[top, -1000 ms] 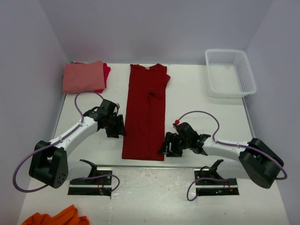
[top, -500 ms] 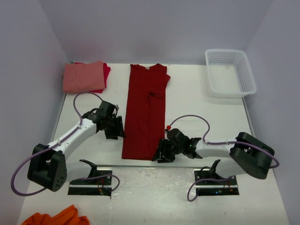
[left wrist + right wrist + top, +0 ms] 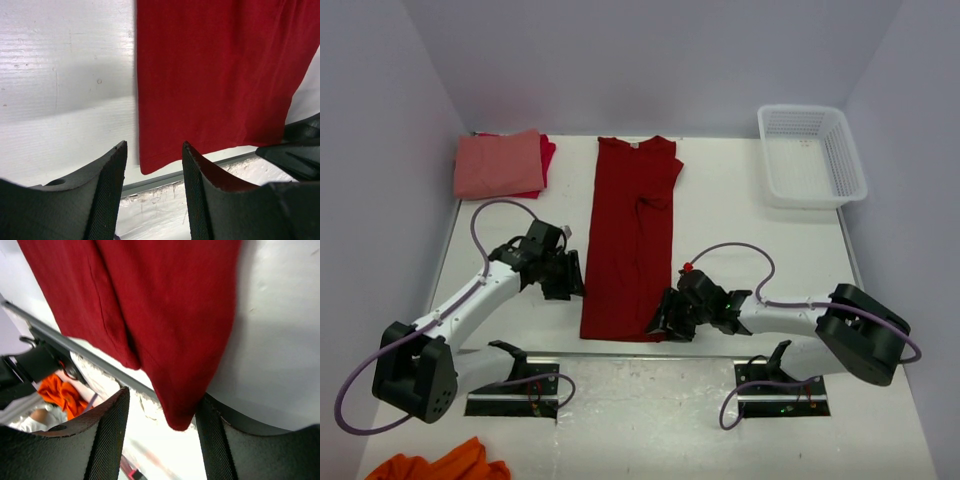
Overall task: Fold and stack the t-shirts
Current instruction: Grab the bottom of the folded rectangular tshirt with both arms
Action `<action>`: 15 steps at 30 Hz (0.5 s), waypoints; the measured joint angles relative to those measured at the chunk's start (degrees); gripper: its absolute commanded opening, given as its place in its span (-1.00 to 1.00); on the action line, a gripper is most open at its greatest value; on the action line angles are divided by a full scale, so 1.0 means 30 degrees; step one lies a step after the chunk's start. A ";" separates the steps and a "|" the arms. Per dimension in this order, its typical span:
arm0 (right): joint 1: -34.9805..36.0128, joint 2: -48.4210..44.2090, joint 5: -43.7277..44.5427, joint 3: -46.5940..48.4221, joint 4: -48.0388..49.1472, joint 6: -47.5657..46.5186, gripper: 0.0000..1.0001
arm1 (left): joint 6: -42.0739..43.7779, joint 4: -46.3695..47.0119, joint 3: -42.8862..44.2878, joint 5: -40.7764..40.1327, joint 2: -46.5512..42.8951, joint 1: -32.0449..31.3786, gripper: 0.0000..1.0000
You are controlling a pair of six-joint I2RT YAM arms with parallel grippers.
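the long dark red cloth t-shirt [image 3: 632, 240] lay folded lengthwise on the white worktop [image 3: 740, 230]. the left pincer [image 3: 152, 150] and right pincer [image 3: 162, 395] gaped half open astride its near hem corners; next, likely: pinch, carry hem to collar.

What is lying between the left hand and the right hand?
The near hem of the long dark red cloth t-shirt lies between the left hand and the right hand, shown in the top external view.

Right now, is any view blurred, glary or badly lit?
Top external: even light, sharp, only soft shadows, no glare. Left wrist: shirt crisp, no glare. Right wrist: shirt edges smeared, orange cloth out of focus.
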 measured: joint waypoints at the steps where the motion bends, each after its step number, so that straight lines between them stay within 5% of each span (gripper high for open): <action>1: -0.0168 0.0029 0.0073 0.0036 -0.0080 0.0044 0.10 | -0.0007 0.0007 -0.0036 0.0044 -0.0153 0.0000 -0.01; 12: -0.0860 0.0969 0.0984 0.0860 -0.0765 0.0736 -0.21 | 0.0000 -0.0321 -0.0612 0.0029 -0.0576 0.0000 -0.01; 15: -0.0809 0.0481 0.1486 0.0503 -0.0918 0.1107 -0.54 | 0.0000 -0.0350 -0.0750 -0.0051 -0.0576 0.0000 -0.01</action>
